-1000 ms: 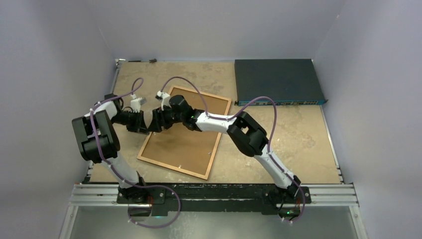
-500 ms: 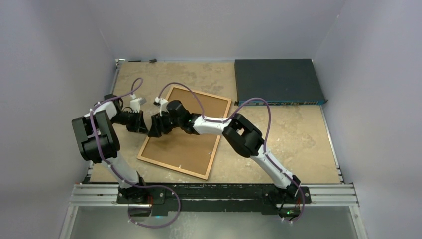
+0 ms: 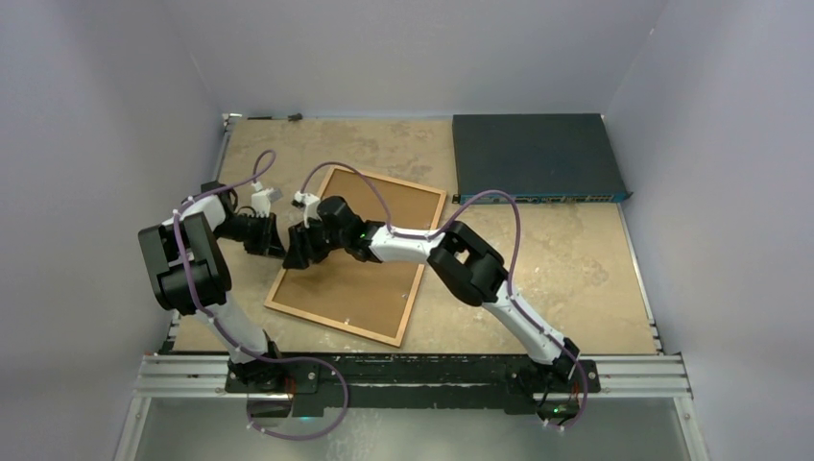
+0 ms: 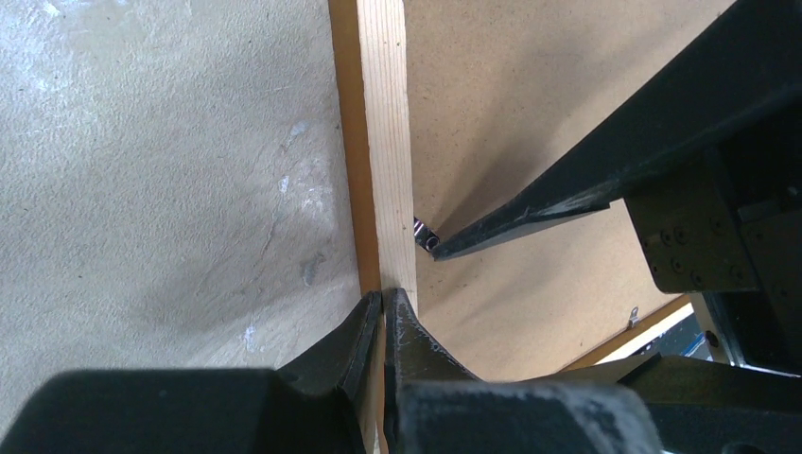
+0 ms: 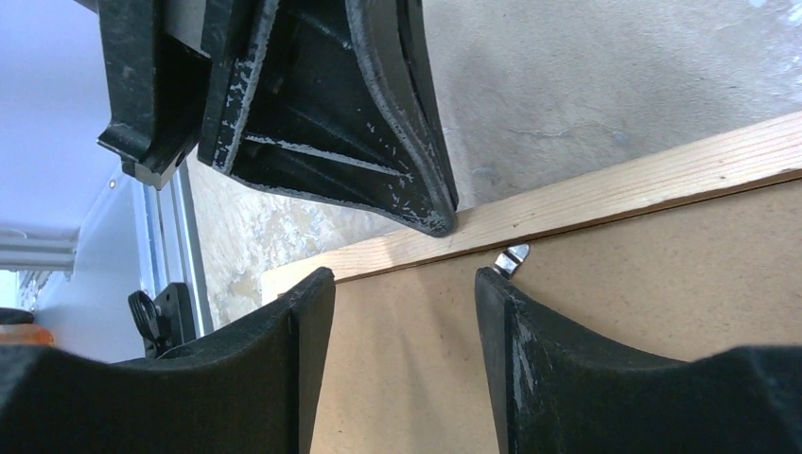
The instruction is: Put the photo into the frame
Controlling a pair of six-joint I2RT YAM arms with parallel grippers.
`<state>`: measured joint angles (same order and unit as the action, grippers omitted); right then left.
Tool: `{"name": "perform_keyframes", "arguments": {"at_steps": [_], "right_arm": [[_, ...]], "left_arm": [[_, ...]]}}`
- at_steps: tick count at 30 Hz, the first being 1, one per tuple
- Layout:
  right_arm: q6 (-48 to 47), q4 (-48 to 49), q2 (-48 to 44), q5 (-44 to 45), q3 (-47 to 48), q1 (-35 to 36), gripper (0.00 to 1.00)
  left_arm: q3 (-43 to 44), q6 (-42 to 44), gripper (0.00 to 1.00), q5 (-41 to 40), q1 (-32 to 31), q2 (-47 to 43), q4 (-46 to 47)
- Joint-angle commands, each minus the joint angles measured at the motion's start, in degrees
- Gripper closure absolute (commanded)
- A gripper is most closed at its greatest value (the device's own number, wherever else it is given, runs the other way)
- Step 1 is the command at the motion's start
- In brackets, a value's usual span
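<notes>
Left fingers (image 4: 345, 345) closed at frame (image 4: 386, 142) edge; mottled tan tabletop (image 3: 576, 259), lavender walls (image 3: 403, 48).

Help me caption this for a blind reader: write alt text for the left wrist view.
The left gripper, jaws shut, rests its tips on the wooden edge of the frame, lying on a beige table. The right gripper's fingertip reaches a small metal tab beside the brown backing board.

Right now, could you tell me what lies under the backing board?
Only the wooden rim of the frame shows around the backing board; it covers whatever lies beneath, so the photo cannot be seen.
</notes>
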<state>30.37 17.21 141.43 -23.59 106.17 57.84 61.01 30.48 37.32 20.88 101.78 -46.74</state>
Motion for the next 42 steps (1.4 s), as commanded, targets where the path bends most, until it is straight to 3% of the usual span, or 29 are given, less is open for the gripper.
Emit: {"name": "perform_keyframes", "arguments": {"at_steps": [1, 10, 17, 42], "right_arm": [[-0.76, 0.46, 1.3, -1.1, 2.62, 0.59, 0.41], [-0.97, 0.15, -1.57, -4.02, 1.86, 0.24, 0.43], [2.49, 5.94, -6.36, -10.22, -1.57, -2.54, 0.42], [1.45, 4.75, 0.07, -5.23, -0.53, -3.24, 0.42]], "left_arm": [[-1.84, 1.2, 1.0, -3.53, -0.13, 2.55, 4.93], [-2.1, 1.01, 1.0, -3.22, -0.11, 1.92, 4.93], [-2.21, 1.13, 1.0, -3.35, 0.25, 1.68, 4.99], [-2.0, 1.83, 1.0, -3.4, 0.66, 1.48, 4.54]]}}
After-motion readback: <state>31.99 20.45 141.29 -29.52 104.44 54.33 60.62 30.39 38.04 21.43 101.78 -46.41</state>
